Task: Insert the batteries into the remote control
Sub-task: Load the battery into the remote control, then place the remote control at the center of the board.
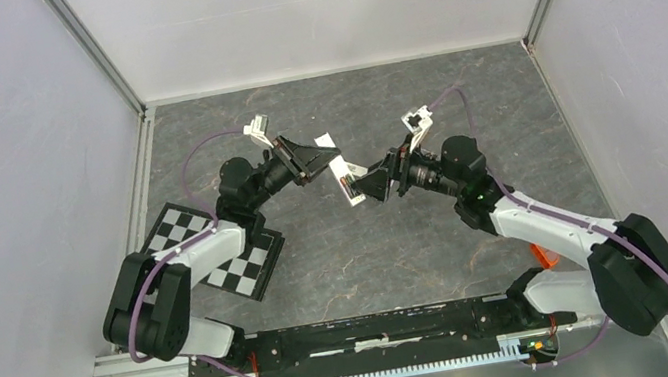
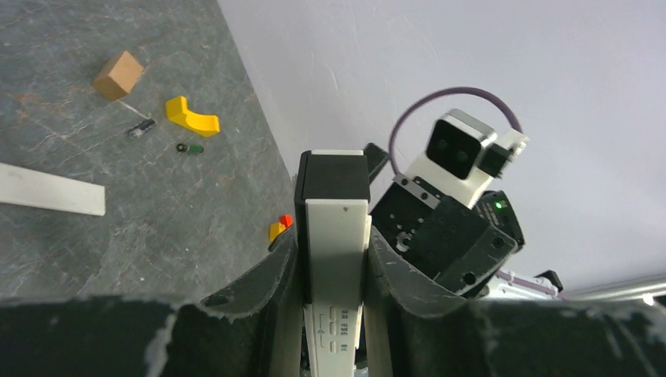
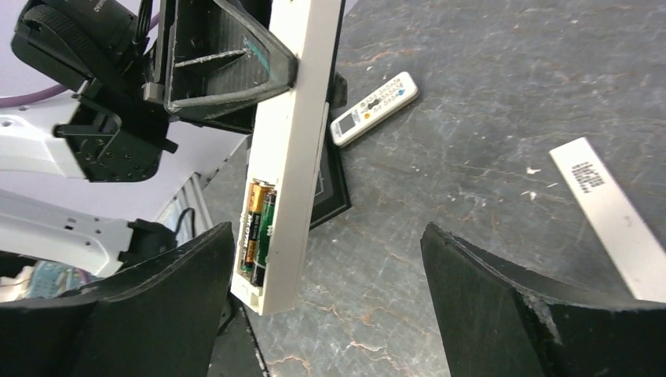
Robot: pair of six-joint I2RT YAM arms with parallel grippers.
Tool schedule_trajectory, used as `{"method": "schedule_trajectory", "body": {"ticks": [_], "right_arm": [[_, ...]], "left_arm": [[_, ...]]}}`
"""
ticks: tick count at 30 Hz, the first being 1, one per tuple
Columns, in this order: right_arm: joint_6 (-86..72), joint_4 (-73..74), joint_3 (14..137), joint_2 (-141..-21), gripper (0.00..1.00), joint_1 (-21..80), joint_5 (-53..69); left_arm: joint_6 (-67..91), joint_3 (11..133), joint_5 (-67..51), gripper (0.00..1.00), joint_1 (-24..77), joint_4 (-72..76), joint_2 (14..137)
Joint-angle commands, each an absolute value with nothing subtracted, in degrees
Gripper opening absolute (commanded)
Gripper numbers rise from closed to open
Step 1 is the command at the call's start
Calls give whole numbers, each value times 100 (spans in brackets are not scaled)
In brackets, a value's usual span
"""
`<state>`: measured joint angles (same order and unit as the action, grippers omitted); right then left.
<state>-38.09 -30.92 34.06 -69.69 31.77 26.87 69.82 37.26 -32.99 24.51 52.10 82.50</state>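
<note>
On the left of the table, a checkered board (image 1: 219, 252) lies beside the left arm. The left gripper (image 1: 332, 169) is clamped on the remote control (image 3: 290, 149), gripping it by its front and back faces and holding it off the table near the middle, tilted. Two batteries (image 3: 259, 232) sit side by side in the open recess at the remote's lower end. From the right, the right gripper (image 1: 368, 186) faces that end with its fingers (image 3: 181, 290) spread wide and nothing gripped; the battery end hangs between them, just beside one finger. On the tabletop in the left wrist view lie, from left to right, a white bar (image 2: 51, 188), a brown block (image 2: 118, 75), a tiny dark piece (image 2: 141, 128) too small to make out, a loose battery (image 2: 189, 148) with a greenish tint, and a yellow curved piece (image 2: 191, 115). A smaller white remote (image 3: 373, 98) rests on the table beyond.
</note>
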Motion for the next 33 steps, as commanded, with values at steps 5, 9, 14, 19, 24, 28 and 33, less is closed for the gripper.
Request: {"method": "schedule_trajectory", "body": {"ticks": [5, 9, 14, 19, 24, 28, 33], "right_arm": [[-1999, -1312, 4385, -7039, 95, 4086, 592], [-1665, -925, 4805, -7370, 94, 4520, -256], [-1334, -566, 5303, -7872, 85, 4882, -722], [-1170, -298, 5647, -8246, 70, 5030, -949], [-1137, -226, 5756, -8362, 42, 5036, -945], [-840, -244, 5690, -8277, 23, 5037, -949], [25, -305, 5245, -8006, 18, 5033, -980]], "left_arm": [[6427, 3780, -2594, 17, 2522, 4253, 8080], [6296, 3778, -2364, 17, 2550, 3901, 8028], [6306, 3724, -2312, 17, 2550, 3866, 8036], [6351, 3700, -2320, 18, 2549, 3876, 8009], [6372, 3657, -2321, 22, 2549, 3870, 7980], [6310, 3591, -2264, 49, 2545, 3755, 7919], [5725, 3706, -1863, 83, 2448, 2654, 7652]]}}
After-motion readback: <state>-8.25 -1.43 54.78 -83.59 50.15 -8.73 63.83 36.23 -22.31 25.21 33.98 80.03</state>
